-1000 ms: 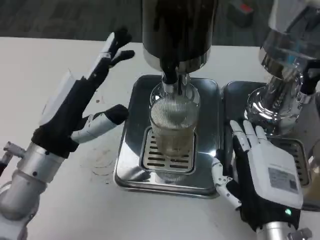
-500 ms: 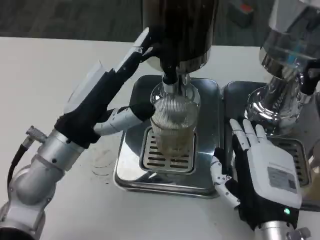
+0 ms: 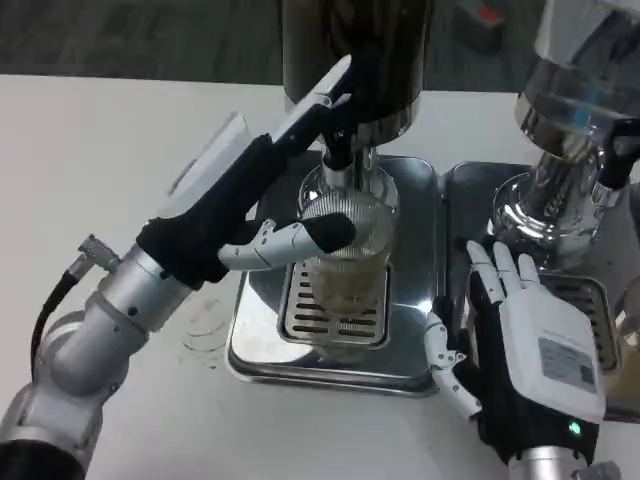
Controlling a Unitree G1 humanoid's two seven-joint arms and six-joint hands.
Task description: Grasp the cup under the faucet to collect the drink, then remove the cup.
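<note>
Ribbed clear glass, that is the cup (image 3: 345, 255), standing upright on the slotted grate (image 3: 300, 315) of a steel drip tray (image 3: 262, 345), right under the faucet (image 3: 340, 165) of a dark dispenser (image 3: 355, 55). A pale drink fills the lower part of it.

The left hand (image 3: 255, 195) reaches in from the left, its thumb (image 3: 300, 238) hovering above the cup and its long fingers (image 3: 325, 95) stretched toward the faucet, above the cup. The thumb is not touching the glass, and the fingers are above it too, so the hand does not grip it. The silver forearm (image 3: 110, 320) slants down to the lower left over the white table (image 3: 100, 150).

The right hand (image 3: 525, 345) is held palm down above the right edge of the tray, fingers apart and straight, holding nothing, just beside the cup but clear of it. A small green light glows near its wrist.

Behind it a second shiny dispenser (image 3: 565, 120) stands on its own tray (image 3: 590, 290), close beside the first.
</note>
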